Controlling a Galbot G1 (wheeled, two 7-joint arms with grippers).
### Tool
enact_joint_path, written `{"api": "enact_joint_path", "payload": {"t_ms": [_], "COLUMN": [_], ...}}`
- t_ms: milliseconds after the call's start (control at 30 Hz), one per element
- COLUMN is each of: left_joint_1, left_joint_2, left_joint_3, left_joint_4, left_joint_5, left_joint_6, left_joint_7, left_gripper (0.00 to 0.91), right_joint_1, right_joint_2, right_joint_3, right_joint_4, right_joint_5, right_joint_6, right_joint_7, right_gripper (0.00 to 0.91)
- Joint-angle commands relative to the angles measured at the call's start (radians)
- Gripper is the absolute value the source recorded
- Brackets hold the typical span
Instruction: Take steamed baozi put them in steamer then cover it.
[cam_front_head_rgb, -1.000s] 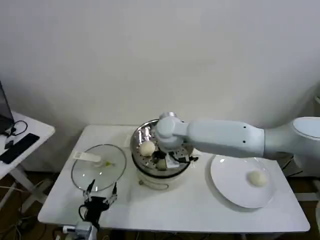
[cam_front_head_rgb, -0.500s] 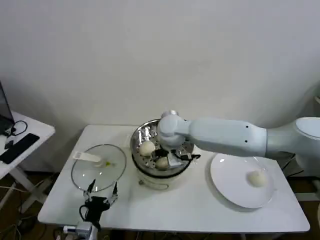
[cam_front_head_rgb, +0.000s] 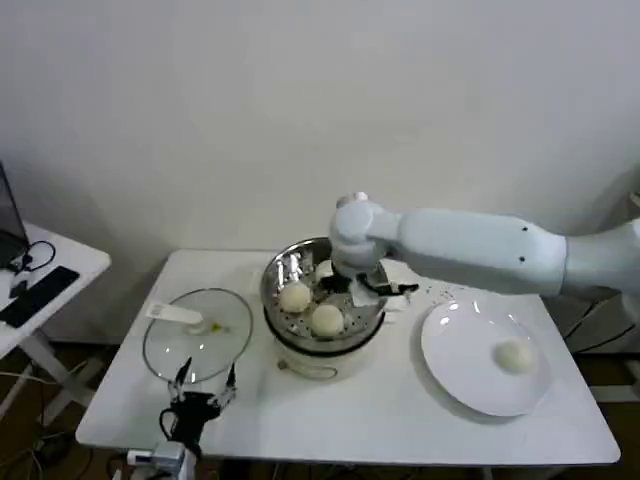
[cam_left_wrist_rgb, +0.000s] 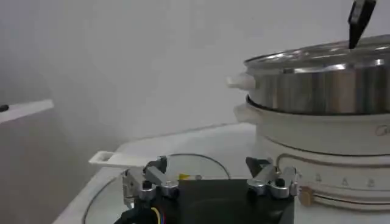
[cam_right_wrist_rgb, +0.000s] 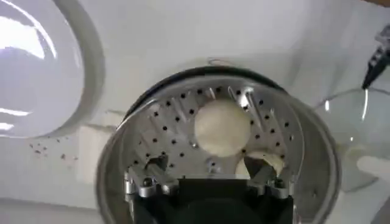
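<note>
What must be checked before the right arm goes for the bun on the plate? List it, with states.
1. Right gripper empty: ok. It hangs over the steamer, jaws apart, nothing between them.
2. Buns settled in steamer: ok for two. A third pale shape by the gripper: cannot tell.
3. Plate bun free to grasp: ok. It lies alone on the plate.
4. Steamer uncovered: ok. The lid lies flat on the table, left of the steamer.
5. Left gripper out of the way: ok. It is open at the lid's near edge.
</note>
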Motion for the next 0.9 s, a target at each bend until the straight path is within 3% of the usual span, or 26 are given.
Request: {"api": "enact_joint_path", "payload": {"t_ms": [33,100,300,400,533,700,900], "left_joint_1": [-0.028,-0.032,-0.024,-0.023,-0.029,-0.030,-0.017], "left_joint_2": [0.012,0.020,0.032,0.030,0.044,0.051,0.042], "left_joint_3": [-0.013,-0.016,-0.001,0.006,0.008,0.005,0.001], "left_joint_4": [-0.021,-0.030,-0.046,-0.048,-0.056,-0.069,-0.070], "left_joint_5": [-0.038,-0.042,-0.039,-0.038,-0.037,-0.061,-0.055], "left_joint_6": [-0.016,-0.013,-0.009,-0.007,0.000,0.020,0.035], "left_joint_7": [-0.080,-0.079,-0.061,-0.059,-0.053,-0.053,-0.075], "left_gripper": [0.907,0.907,0.907,0.907,0.907,0.907,0.907], "right_joint_1": [0.332,0.372,0.358,0.303,0.174,-0.098,-0.488], "right_joint_2": [-0.220,-0.283,-0.479,-0.559,-0.662,-0.742,-0.767], "right_joint_3": [-0.262,-0.334,-0.388,-0.372,-0.276,-0.074,0.261], "right_joint_4": [0.000,0.004,-0.033,-0.056,-0.094,-0.163,-0.242], "right_joint_5": [0.734,0.901,1.022,0.978,0.864,0.615,0.517], "right_joint_6": [-0.427,-0.533,-0.654,-0.661,-0.657,-0.594,-0.533], "right_joint_7": [0.032,0.061,0.112,0.118,0.115,0.074,0.049], "right_gripper": [0.907,0.907,0.907,0.907,0.907,0.907,0.907]}}
